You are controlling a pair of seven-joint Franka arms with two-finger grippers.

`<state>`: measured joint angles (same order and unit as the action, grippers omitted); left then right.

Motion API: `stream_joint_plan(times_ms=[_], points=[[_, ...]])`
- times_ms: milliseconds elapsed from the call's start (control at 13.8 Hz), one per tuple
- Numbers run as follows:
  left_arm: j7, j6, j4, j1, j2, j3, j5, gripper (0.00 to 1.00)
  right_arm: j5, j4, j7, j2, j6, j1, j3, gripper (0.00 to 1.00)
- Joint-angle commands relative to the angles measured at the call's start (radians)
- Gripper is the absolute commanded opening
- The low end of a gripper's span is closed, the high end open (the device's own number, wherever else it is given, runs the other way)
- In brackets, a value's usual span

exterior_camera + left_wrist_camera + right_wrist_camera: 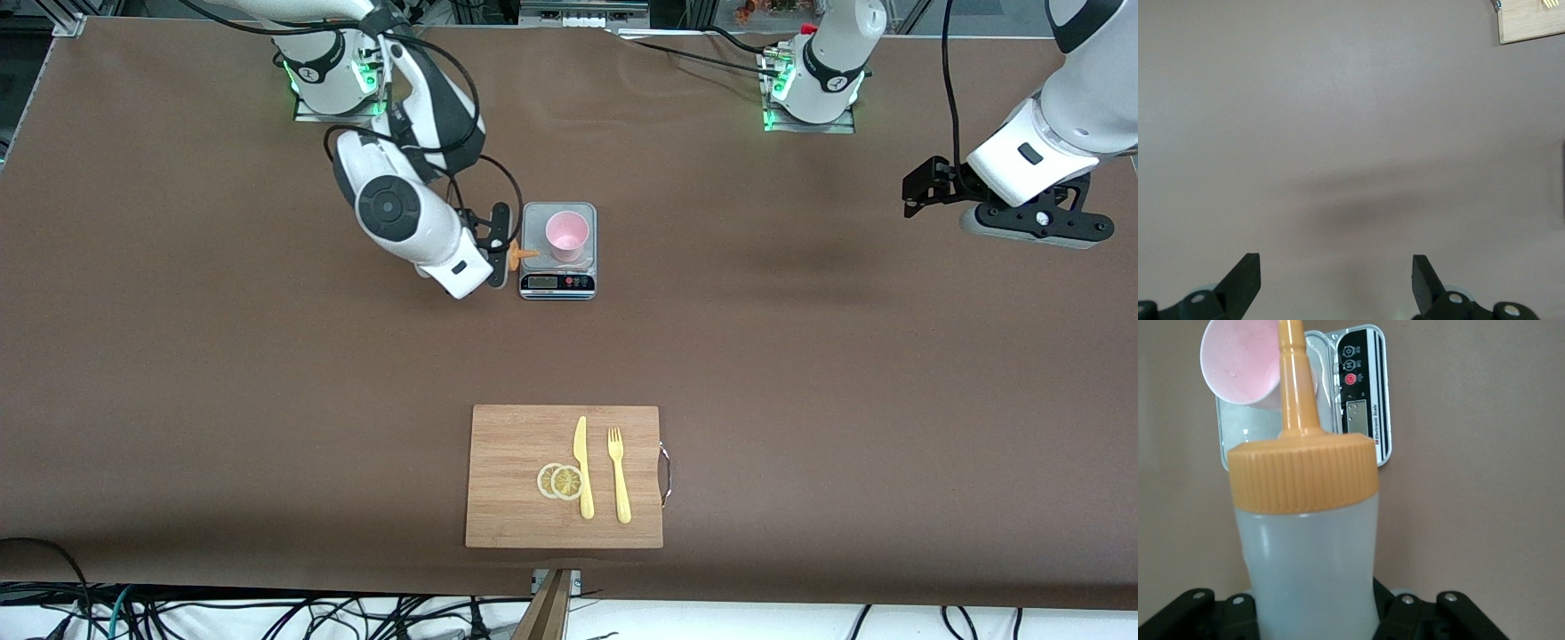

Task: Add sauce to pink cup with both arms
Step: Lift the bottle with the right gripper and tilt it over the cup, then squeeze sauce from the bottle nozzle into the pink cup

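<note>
The pink cup (566,233) stands upright on a small digital scale (557,283) near the right arm's base. My right gripper (500,249) is shut on the sauce bottle, tipped on its side, and its orange nozzle (524,254) points at the cup from beside the scale. In the right wrist view the whitish bottle (1308,553) with its orange cap (1303,470) fills the middle. Its nozzle tip is still a little short of the rim of the pink cup (1245,363). My left gripper (916,191) hangs open over bare table at the left arm's end, nothing between its fingers (1245,273).
A wooden cutting board (498,480) lies near the front camera's edge of the table, carrying a yellow knife (582,467), a yellow fork (618,476) and two lemon slices (560,481). A corner of the board (1531,23) shows in the left wrist view.
</note>
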<state>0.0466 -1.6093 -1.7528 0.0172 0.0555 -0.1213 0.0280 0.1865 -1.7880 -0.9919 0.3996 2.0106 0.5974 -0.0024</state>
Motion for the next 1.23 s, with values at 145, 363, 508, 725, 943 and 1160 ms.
stream_joint_plan(times_ms=[145, 363, 508, 725, 943, 1160], points=[[0.024, 0.023, 0.032, 0.003, -0.016, 0.002, -0.019, 1.00, -0.084, 0.007, 0.059, -0.010, -0.007, 0.065, -0.004, 0.00], [0.024, 0.023, 0.030, 0.003, -0.014, 0.002, -0.019, 1.00, -0.124, 0.006, 0.059, -0.007, -0.013, 0.084, -0.004, 0.00], [0.024, 0.023, 0.030, 0.003, -0.014, 0.002, -0.020, 1.00, -0.154, 0.006, 0.059, -0.005, -0.018, 0.093, -0.004, 0.00], [0.025, 0.029, 0.032, 0.003, -0.014, 0.002, -0.020, 1.00, -0.191, 0.006, 0.059, -0.004, -0.026, 0.114, -0.004, 0.00], [0.027, 0.031, 0.030, 0.003, -0.016, 0.002, -0.020, 1.00, -0.228, 0.006, 0.059, -0.002, -0.041, 0.120, -0.004, 0.00], [0.027, 0.034, 0.032, 0.003, -0.016, 0.002, -0.020, 1.00, -0.265, 0.006, 0.059, 0.005, -0.049, 0.139, -0.004, 0.00]])
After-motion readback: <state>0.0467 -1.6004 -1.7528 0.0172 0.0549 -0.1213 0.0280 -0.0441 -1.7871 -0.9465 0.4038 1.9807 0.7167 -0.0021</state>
